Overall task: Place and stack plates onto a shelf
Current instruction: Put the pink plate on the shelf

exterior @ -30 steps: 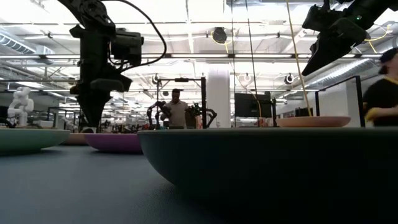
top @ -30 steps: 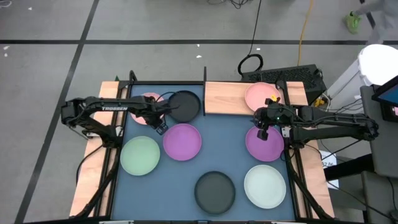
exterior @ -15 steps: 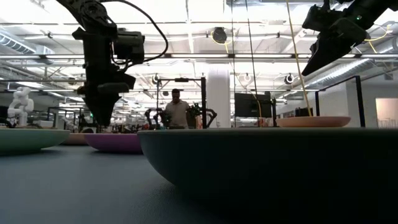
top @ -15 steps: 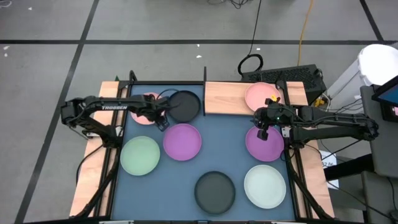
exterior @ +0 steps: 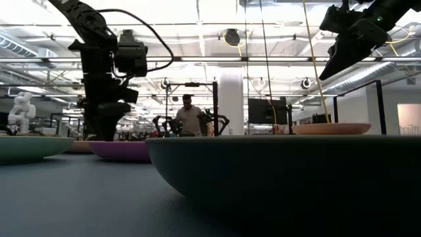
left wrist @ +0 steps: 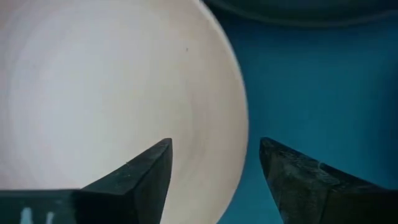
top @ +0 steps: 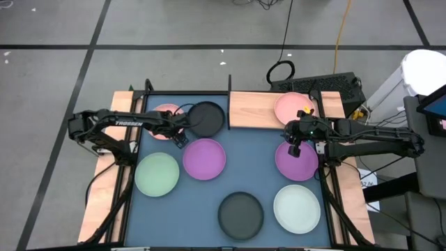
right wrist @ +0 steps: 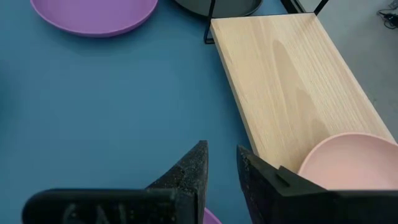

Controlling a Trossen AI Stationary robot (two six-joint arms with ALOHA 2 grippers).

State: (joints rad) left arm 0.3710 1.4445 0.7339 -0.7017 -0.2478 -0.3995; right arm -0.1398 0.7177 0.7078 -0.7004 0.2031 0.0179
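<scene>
My left gripper stands open, pointing steeply down over the right rim of a pink plate at the blue mat's far left. One finger is over the plate's inside, the other over the mat outside it; I see no touch. A black plate lies just right of that plate. The wooden shelf at the far edge carries a second pink plate. My right gripper hangs above a purple plate, its fingers a narrow gap apart with nothing between them.
On the mat lie more plates: purple, pale green, black and white. Bare mat runs between the plates. The left half of the shelf is bare. A person stands in the room behind.
My left gripper has sunk toward the pink plate and tipped more steeply downward, and its fingers now stand wider apart. No plate has moved.
</scene>
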